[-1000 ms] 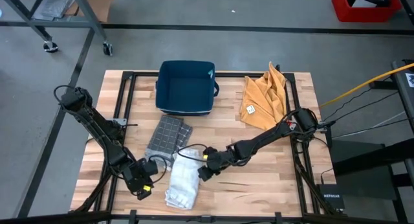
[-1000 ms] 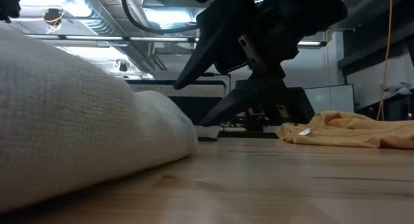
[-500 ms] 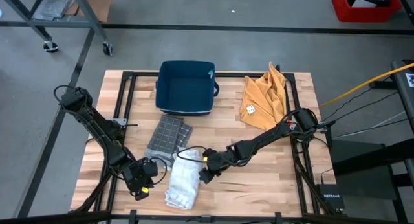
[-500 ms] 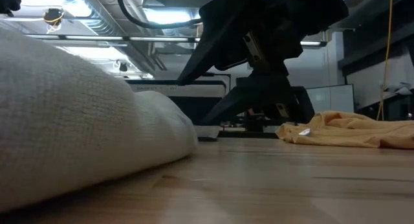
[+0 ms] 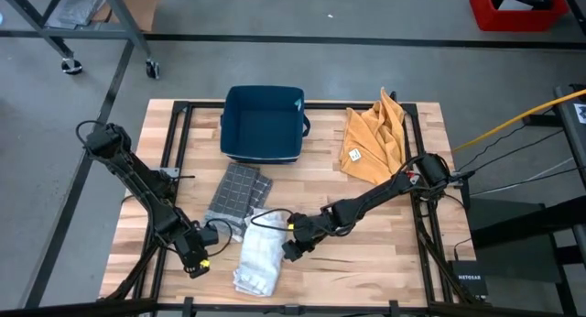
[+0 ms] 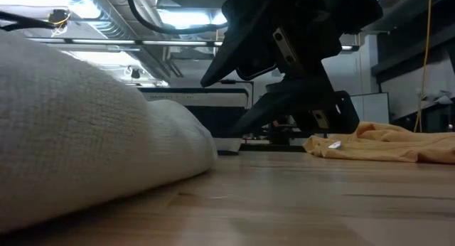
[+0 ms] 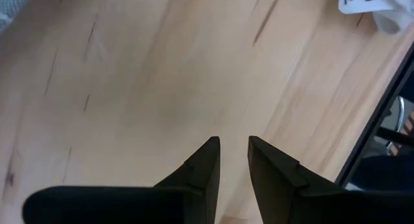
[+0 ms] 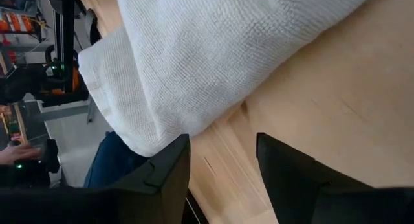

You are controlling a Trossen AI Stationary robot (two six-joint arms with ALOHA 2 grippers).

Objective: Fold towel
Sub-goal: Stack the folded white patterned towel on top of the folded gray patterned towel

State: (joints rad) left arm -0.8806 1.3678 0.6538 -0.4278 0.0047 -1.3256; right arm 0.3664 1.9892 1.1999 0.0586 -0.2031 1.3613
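Towel folded on table; right end effector released beside it, left end effector released, empty, apart.

White towel folded near front edge; left gripper beside it, right gripper opposite.

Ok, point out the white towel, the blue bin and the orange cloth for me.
white towel (image 5: 258,259), high view, middle of the folded stack.
blue bin (image 5: 263,125), high view, bare floor inside.
orange cloth (image 5: 375,143), high view, centre of the crumpled fabric.
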